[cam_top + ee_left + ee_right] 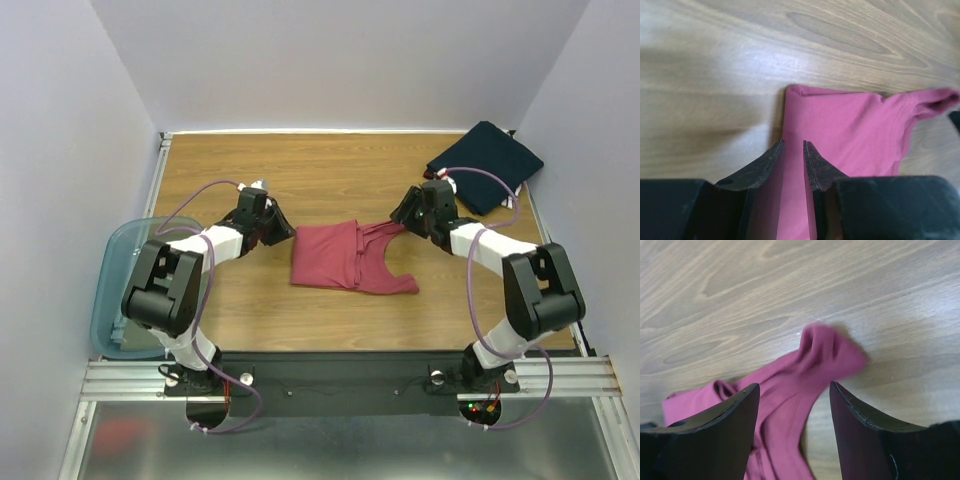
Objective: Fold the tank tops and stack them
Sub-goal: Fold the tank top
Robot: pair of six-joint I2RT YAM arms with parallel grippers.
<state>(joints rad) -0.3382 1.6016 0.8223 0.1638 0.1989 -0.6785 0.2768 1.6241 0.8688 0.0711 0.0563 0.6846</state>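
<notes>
The dusty red tank top lies half folded at the middle of the table, its straps trailing toward the back right. My left gripper is at its left edge. In the left wrist view this gripper is open by a narrow gap, with the red cloth lying between and beyond the fingertips. My right gripper is at the strap end. Seen from the right wrist, it stands wide open, the blurred strap loose between the fingers. The navy tank top lies folded at the back right corner.
A translucent teal bin sits off the table's left edge beside the left arm. Walls close in the table on the left, back and right. The navy top lies just behind the right arm's wrist.
</notes>
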